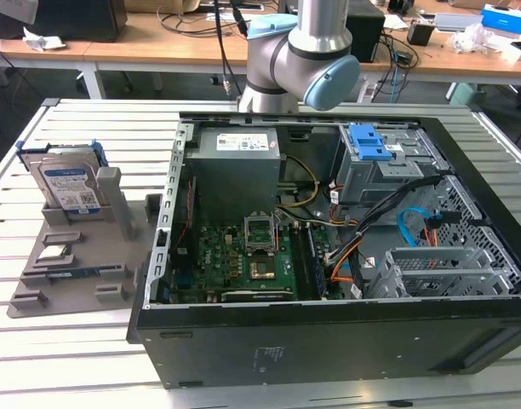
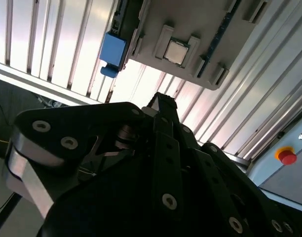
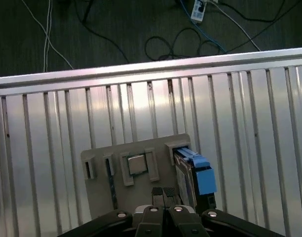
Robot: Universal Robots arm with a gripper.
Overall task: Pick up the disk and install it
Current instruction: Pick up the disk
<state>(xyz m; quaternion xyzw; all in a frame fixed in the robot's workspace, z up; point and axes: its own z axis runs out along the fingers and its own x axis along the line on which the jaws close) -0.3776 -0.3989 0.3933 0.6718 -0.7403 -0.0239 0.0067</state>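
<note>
The disk [image 1: 69, 183] is seen standing on its edge in a slot at one end of the grey holder [image 1: 82, 290], and it is framed by its bright blue bracket. It has not been picked up, and nothing is touching it. A small square processor chip [image 1: 54, 253] is laid flat in a pocket of the holder, near the disk. The holder is set on the slatted metal table [image 1: 73, 358]. The open computer case [image 1: 329, 341] is placed just beside the holder, on the exterior view's right. Inside the case, a grey drive cage with a blue latch [image 1: 371, 145] can be seen, well apart from the holder. The robot arm [image 1: 303, 51] is seen behind the case. In the first wrist view, the gripper [image 3: 163, 192] is held above the holder [image 3: 99, 197], with the chip [image 3: 136, 164] and the disk [image 3: 184, 173] below it. The gripper's two fingers are pressed together and nothing is held between them. In the second wrist view, the gripper [image 2: 163, 106] is pointed toward the holder, and the chip [image 2: 175, 52] is seen past its tip.
</note>
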